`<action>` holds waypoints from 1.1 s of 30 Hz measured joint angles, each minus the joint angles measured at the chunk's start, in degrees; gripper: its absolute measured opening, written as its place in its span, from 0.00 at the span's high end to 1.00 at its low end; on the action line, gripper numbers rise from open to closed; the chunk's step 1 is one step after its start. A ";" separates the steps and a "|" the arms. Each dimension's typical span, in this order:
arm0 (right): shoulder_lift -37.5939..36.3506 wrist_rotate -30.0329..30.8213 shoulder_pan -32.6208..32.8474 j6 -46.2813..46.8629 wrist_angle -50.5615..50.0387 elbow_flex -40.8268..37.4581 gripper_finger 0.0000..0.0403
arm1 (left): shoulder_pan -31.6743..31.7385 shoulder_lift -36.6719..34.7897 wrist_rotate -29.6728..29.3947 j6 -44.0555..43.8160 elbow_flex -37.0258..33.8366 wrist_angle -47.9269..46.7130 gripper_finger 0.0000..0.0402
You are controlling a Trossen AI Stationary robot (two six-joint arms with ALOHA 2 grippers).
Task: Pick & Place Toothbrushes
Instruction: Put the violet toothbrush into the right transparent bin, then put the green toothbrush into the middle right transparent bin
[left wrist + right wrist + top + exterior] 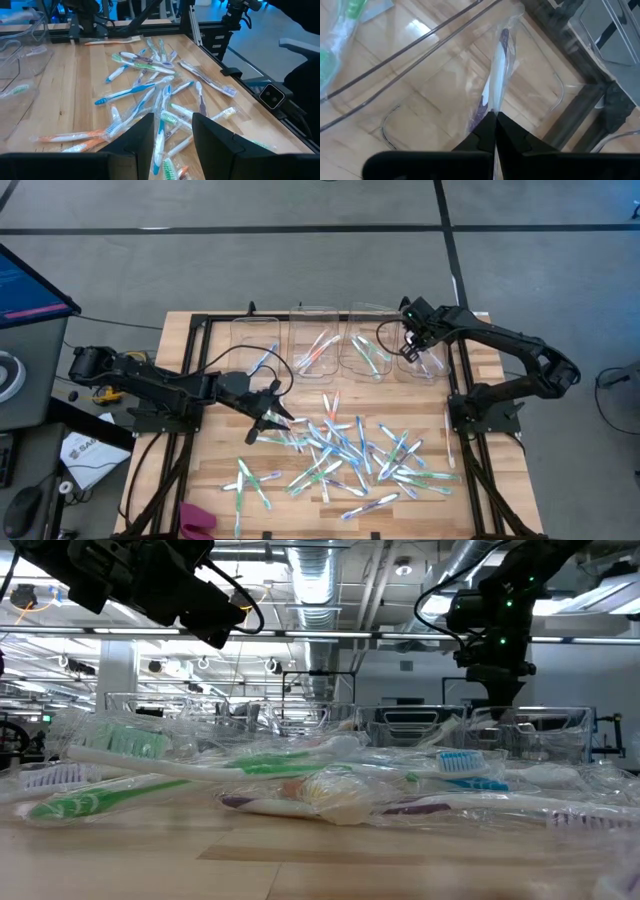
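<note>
A heap of wrapped toothbrushes (pixel 345 455) with blue, green, orange and purple accents lies on the wooden table's middle. My left gripper (pixel 272 418) hovers open over the heap's left edge, and in its wrist view its fingers (pixel 145 135) frame brushes lying on the table below. My right gripper (pixel 410 352) stands over the rightmost of several clear bins (pixel 425 365) at the far edge. It is shut on a purple-accented toothbrush (pixel 496 75) in a clear wrapper. My right gripper pinches the wrapped purple toothbrush by one end (pixel 490 107) between its two fingertips. The fingers point steeply down into the bin. The brush runs on past the tips in line with them. Whether its far end (pixel 505 35) touches the bin floor I cannot tell.
The other bins hold a blue brush (pixel 262 362), orange ones (pixel 318 350) and green ones (pixel 370 358). A single toothbrush (pixel 449 435) lies by the right arm's base. A pink object (pixel 197 520) sits at the near left corner. Black frame rails edge the table.
</note>
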 joint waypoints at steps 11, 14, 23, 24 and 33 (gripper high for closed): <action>0.00 0.03 0.00 3.61 2.12 0.00 0.64 | 0.00 0.00 0.00 0.00 0.00 0.12 0.69; -0.04 0.00 0.00 3.19 2.57 0.22 0.56 | 0.00 0.00 0.00 0.00 0.00 0.31 0.69; -2.30 5.69 2.37 6.43 -7.27 3.23 0.45 | 0.00 0.02 0.00 -0.17 0.00 1.66 0.69; -3.20 6.50 3.11 7.39 -7.65 3.23 0.44 | 0.00 0.01 0.00 -0.26 0.00 1.64 0.69; -17.72 5.90 17.08 17.43 -9.58 3.23 0.44 | 0.00 0.02 0.00 -2.04 0.00 2.13 0.69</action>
